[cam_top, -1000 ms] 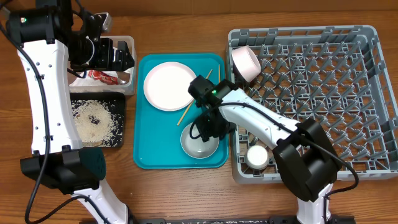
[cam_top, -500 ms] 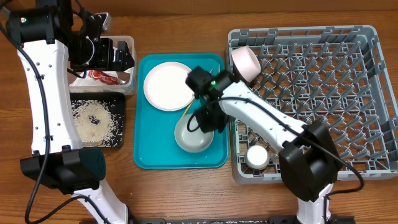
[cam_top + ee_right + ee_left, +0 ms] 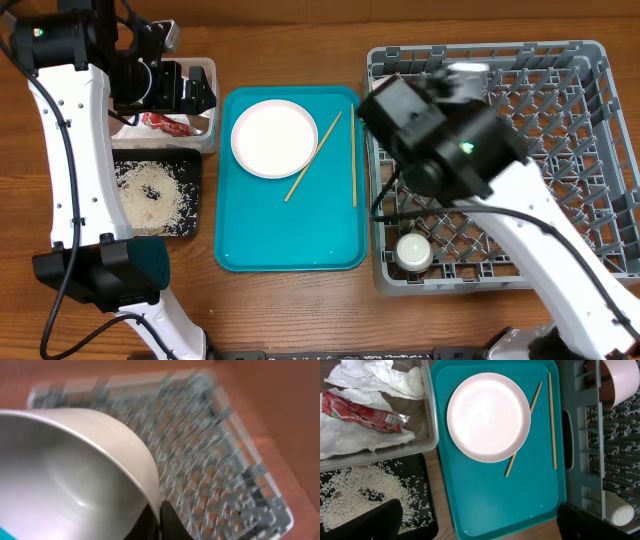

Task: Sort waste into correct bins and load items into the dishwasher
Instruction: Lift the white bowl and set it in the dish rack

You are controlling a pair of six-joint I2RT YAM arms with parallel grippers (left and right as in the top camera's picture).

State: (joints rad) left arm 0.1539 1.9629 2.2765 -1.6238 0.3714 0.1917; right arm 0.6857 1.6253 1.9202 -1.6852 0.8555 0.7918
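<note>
My right gripper (image 3: pixel 159 505) is shut on the rim of a pale grey bowl (image 3: pixel 75 460), held tilted high above the grey dish rack (image 3: pixel 215 450). Overhead, the raised right arm (image 3: pixel 450 140) covers that bowl. The white-pink plate (image 3: pixel 488 416) and two chopsticks (image 3: pixel 524 428) (image 3: pixel 552 420) lie on the teal tray (image 3: pixel 290 230). A pink bowl (image 3: pixel 621 380) and a white cup (image 3: pixel 414 251) sit in the rack (image 3: pixel 560 150). My left gripper (image 3: pixel 480 522) hangs open and empty beside the clear tub (image 3: pixel 205 70).
The clear tub holds the white napkin (image 3: pixel 375 377) and red wrapper (image 3: pixel 362 412). Rice lies scattered in the black tray (image 3: pixel 365 487). A few grains lie at the teal tray's near edge. The rack's upright pegs fill its floor.
The right gripper shut on the bowl's rim, lifted it off the teal tray and swung up over the rack. The left arm has stayed still.
</note>
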